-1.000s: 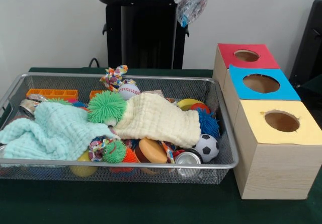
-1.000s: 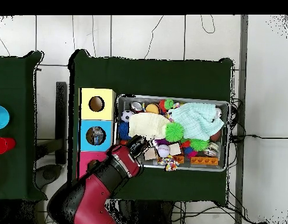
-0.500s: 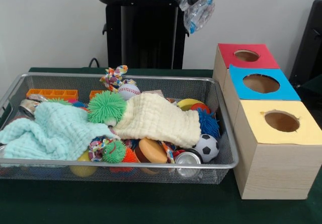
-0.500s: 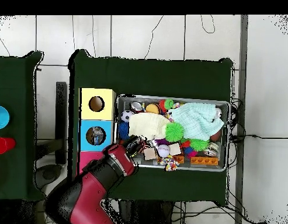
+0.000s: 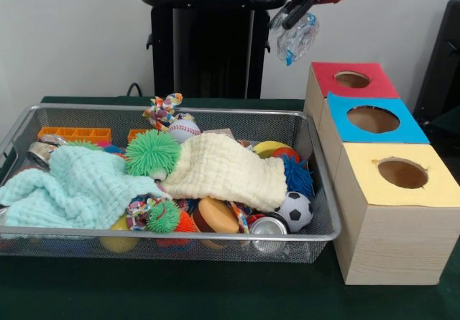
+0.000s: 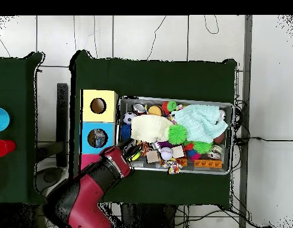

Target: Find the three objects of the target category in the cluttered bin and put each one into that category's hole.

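The claw (image 5: 300, 7) is grasping a crumpled clear plastic bottle (image 5: 295, 36), which is dangling at about 1 o'clock in the front view, high above the worktop (image 5: 180, 295) and just beside the red box (image 5: 345, 90). This is looking like the carry step: one target object is lifted clear of the wire bin (image 5: 165, 235) and heading for a hole. The red box's hole (image 5: 352, 79) is lying closest, toward 3 o'clock from the bottle; the blue box (image 5: 370, 129) and the yellow box (image 5: 402, 212) are sitting nearer the camera. Which colour fits the bottle's category I cannot tell. The next move is likely calling for centring the bottle above the right hole before letting go, since its loose, crumpled body could catch on the rim. In the overhead view the arm (image 6: 89, 193) is covering the red box.
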